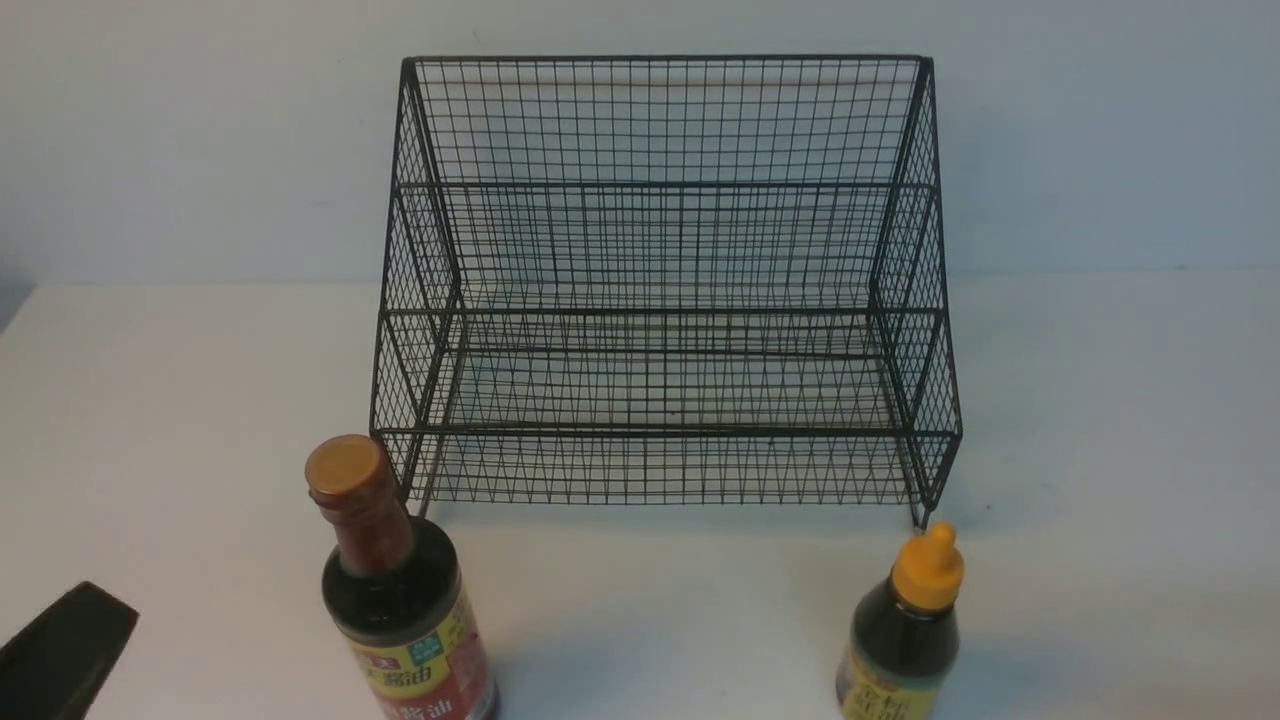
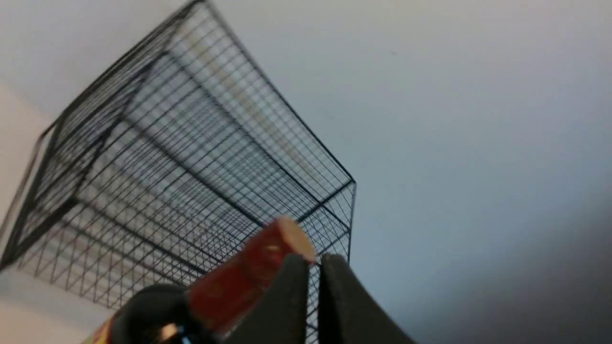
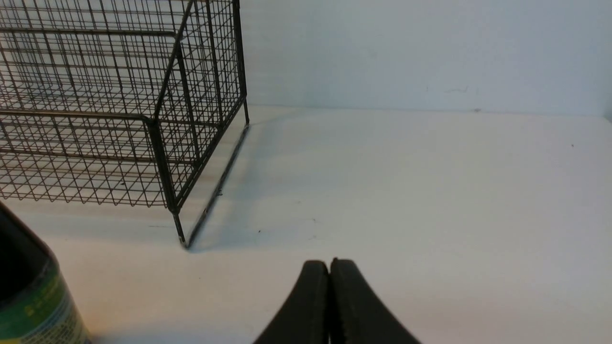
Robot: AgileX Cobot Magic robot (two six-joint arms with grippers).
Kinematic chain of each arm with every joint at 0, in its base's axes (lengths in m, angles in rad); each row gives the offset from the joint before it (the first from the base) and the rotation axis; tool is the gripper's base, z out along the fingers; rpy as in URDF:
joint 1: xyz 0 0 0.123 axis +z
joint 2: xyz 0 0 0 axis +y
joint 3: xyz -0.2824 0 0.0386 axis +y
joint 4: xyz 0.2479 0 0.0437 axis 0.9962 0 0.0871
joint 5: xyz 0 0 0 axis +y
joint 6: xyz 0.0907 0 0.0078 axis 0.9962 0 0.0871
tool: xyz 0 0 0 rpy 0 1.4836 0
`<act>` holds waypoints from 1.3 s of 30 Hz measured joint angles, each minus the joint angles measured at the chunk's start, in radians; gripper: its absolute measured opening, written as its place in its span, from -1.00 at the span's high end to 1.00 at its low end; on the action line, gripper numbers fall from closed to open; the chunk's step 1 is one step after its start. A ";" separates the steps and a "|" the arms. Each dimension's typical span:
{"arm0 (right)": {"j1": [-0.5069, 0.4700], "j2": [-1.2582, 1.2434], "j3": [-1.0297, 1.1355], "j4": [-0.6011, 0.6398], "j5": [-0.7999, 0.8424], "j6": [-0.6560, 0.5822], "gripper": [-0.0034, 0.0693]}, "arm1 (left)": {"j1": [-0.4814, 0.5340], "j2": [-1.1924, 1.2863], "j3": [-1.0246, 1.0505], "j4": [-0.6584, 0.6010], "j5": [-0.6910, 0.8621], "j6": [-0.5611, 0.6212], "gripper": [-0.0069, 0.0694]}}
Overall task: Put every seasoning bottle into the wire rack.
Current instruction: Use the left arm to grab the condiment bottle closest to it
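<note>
The tall seasoning bottle [image 1: 400, 600], with red neck, gold cap and yellow-red label, stands upright on the table in front of the left corner of the wire rack [image 1: 660, 300]. The shorter bottle [image 1: 905, 630], with an orange-yellow nozzle cap, stands in front of the rack's right corner. The rack holds nothing. My left gripper [image 1: 85, 620] is low at the front left, left of the tall bottle. In the left wrist view the gripper [image 2: 313, 260] is shut and empty, beside the tall bottle [image 2: 229, 291] and tilted towards the rack [image 2: 167, 181]. My right gripper [image 3: 329, 263] is shut and empty, to the right of the short bottle [image 3: 28, 291] and the rack [image 3: 119, 119].
The white table [image 1: 150, 400] runs back to a pale wall behind the rack. No other objects show on it. The right arm is out of the front view.
</note>
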 joint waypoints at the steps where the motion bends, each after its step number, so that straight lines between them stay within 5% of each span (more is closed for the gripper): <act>1: 0.000 0.000 0.000 0.000 0.000 0.000 0.95 | 0.000 0.039 -0.040 0.000 0.070 0.119 0.65; 8: 0.000 0.000 0.000 0.000 0.000 0.000 0.95 | 0.000 0.266 -0.134 0.019 0.225 0.406 0.01; 13: 0.000 0.000 0.000 0.000 0.000 0.000 0.95 | 0.000 0.449 -0.165 0.010 0.230 0.862 -0.49; 15: 0.000 0.000 0.000 0.000 0.000 0.000 0.95 | 0.000 0.501 -0.165 -0.023 0.220 1.037 -0.59; 22: 0.000 0.000 0.000 0.000 0.000 0.000 0.95 | 0.000 0.635 -0.165 -0.268 0.134 1.338 -0.64; 27: 0.000 0.000 0.000 0.000 0.000 0.000 0.95 | 0.000 0.725 -0.165 -0.387 0.113 1.448 -0.64; 39: 0.000 0.000 0.000 0.000 0.000 0.000 0.95 | 0.000 0.929 -0.165 -0.400 0.178 1.497 -0.64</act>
